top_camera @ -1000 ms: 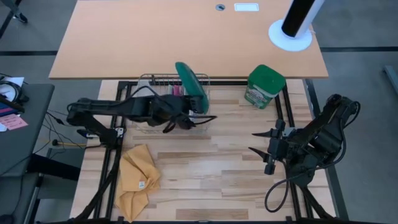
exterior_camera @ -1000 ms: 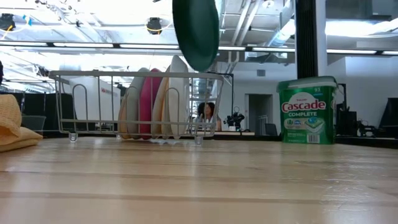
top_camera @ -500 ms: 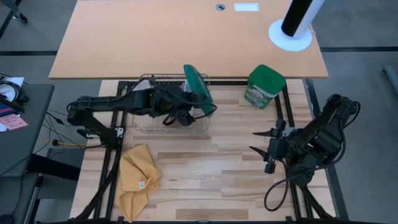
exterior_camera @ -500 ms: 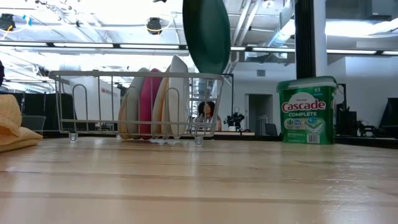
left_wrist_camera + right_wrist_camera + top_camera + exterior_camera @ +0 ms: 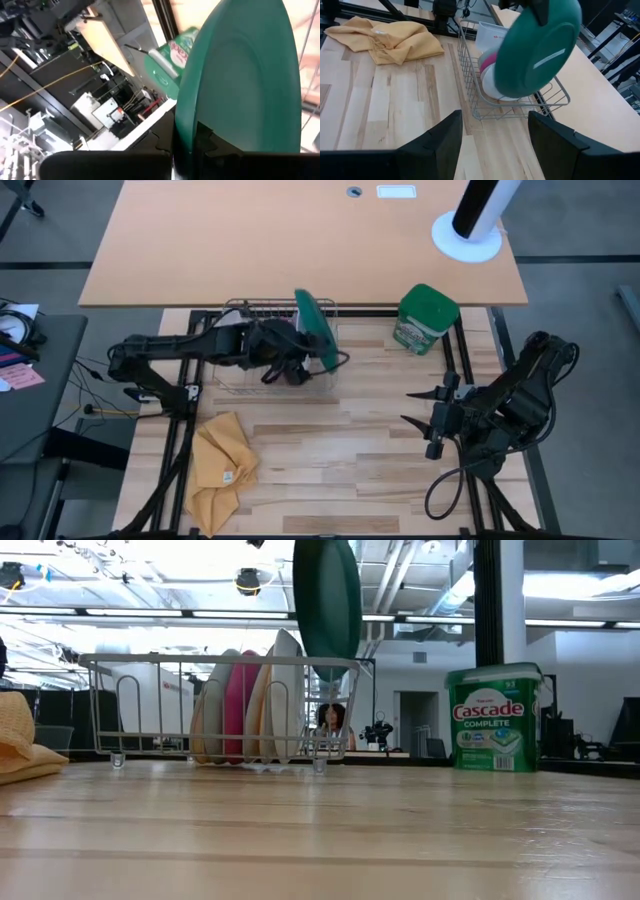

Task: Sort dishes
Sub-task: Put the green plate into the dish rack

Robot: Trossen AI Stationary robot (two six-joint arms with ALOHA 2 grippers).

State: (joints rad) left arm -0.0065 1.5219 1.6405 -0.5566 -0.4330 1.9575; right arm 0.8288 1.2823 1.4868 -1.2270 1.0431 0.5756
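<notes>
High view: left tool [image 5: 296, 356] clamped on the rim of the large dark-green-backed round plate [image 5: 314, 329], held on edge over the wire dish rack's [image 5: 236, 308] end slot for racking; right tool [image 5: 425, 420] gapes empty, parked apart above the surface [image 5: 340, 450].

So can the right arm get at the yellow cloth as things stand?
Probably yes. The right gripper has its jaws open and empty, and bare table lies between it and the yellow cloth; the left gripper, holding the green plate, is over the rack.

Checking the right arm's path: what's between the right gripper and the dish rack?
High view: only bare wooden tabletop lies between the right gripper and the dish rack.
</notes>
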